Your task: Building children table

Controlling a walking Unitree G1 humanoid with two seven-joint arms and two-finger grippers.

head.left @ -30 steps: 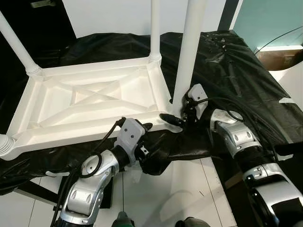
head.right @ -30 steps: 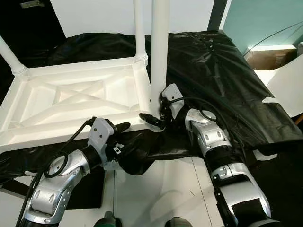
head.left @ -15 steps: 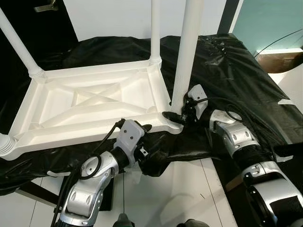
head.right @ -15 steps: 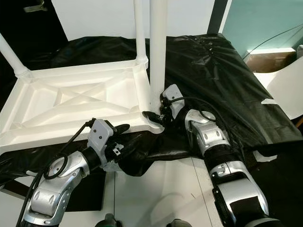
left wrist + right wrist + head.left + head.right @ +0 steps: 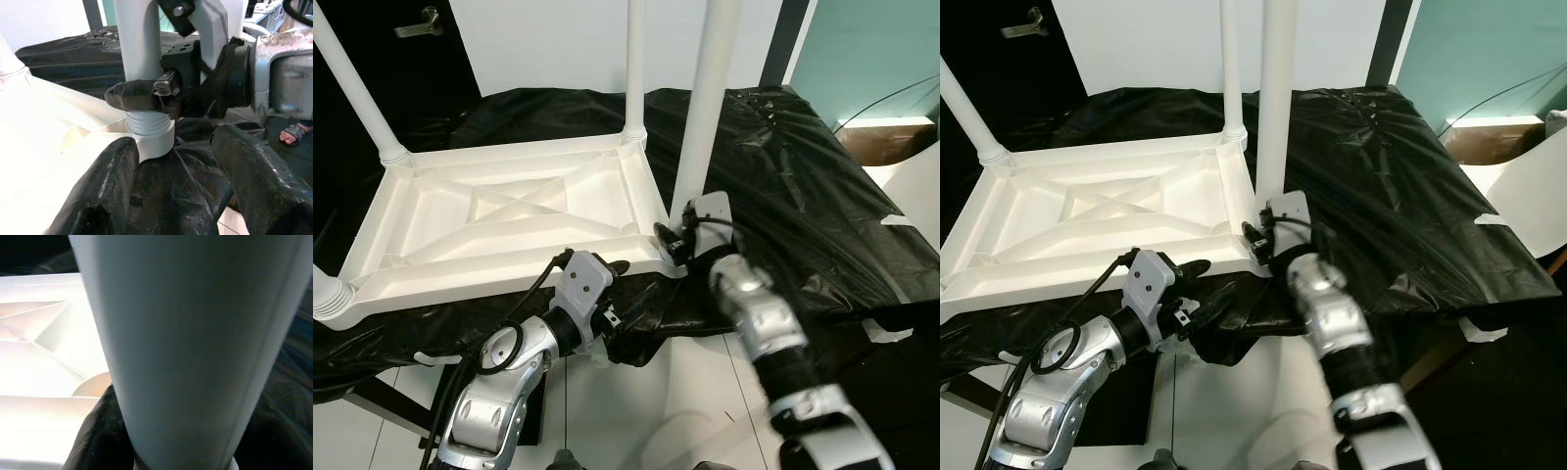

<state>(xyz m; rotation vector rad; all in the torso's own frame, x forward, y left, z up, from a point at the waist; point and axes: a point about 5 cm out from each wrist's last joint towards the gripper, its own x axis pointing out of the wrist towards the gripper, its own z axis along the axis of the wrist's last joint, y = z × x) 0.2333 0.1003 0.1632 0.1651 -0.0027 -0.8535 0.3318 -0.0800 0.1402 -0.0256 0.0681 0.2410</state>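
The white children's table (image 5: pixel 499 211) lies upside down on a surface covered in black plastic, its legs pointing up. My right gripper (image 5: pixel 674 240) is shut on the foot of the near right leg (image 5: pixel 705 108), just above the threaded end (image 5: pixel 149 122), which sits in the table's corner socket (image 5: pixel 155 142). In the left wrist view one right finger (image 5: pixel 137 95) wraps across that leg. My left gripper (image 5: pixel 619 294) is open at the table's near rim beside that corner. Its two fingers (image 5: pixel 98 196) straddle crumpled black plastic.
Other legs stand at the far left (image 5: pixel 352 88), far right (image 5: pixel 634 69) and near left (image 5: pixel 325 299) corners. The black plastic sheet (image 5: pixel 783 166) spreads to the right of the table. White floor tiles (image 5: pixel 685 392) lie below the surface's near edge. A dark door (image 5: pixel 391 59) is behind on the left.
My right arm has swung its elbow in toward the left, its gripper still on the leg's foot. The left arm has stayed put. The camera has shifted slightly.
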